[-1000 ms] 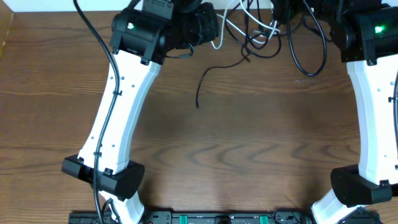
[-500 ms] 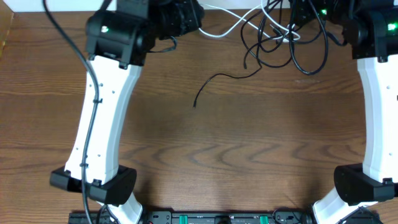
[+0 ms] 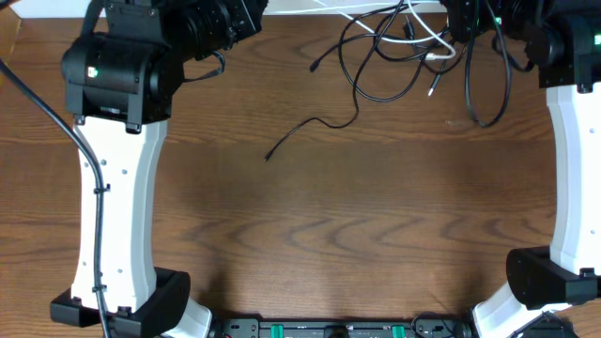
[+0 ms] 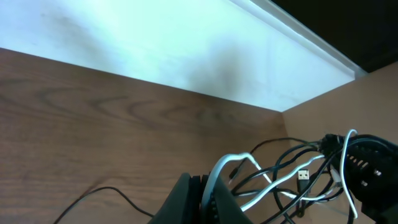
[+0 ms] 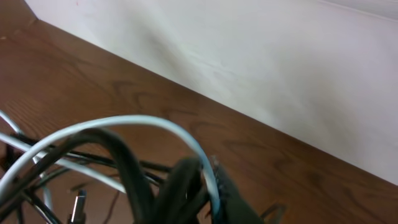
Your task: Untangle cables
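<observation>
The cables point(image 3: 394, 47) lie in a tangle of black loops at the back of the table, strung between my two grippers. A white cable point(image 3: 423, 33) runs through them. One black end point(image 3: 300, 130) trails out toward the table's middle. My left gripper point(image 3: 255, 7) sits at the far edge, left of the tangle. In the left wrist view it point(image 4: 208, 194) is shut on the white cable point(image 4: 273, 186), and a USB plug point(image 4: 303, 177) hangs beyond. My right gripper point(image 3: 457, 21) is at the tangle's right end. In its wrist view the right gripper point(image 5: 208, 186) pinches the white cable point(image 5: 124, 122) beside black cables point(image 5: 127, 165).
A white wall point(image 4: 155, 56) runs along the table's far edge, just behind both grippers. A thick black arm wire point(image 3: 488, 94) loops down beside the right arm point(image 3: 573, 141). The left arm point(image 3: 117, 188) stands along the left side.
My left arm has swung left, drawing the white cable with it. The tangle has spread wider, and the loose black end has slid leftward. The right gripper stayed near the back right.
</observation>
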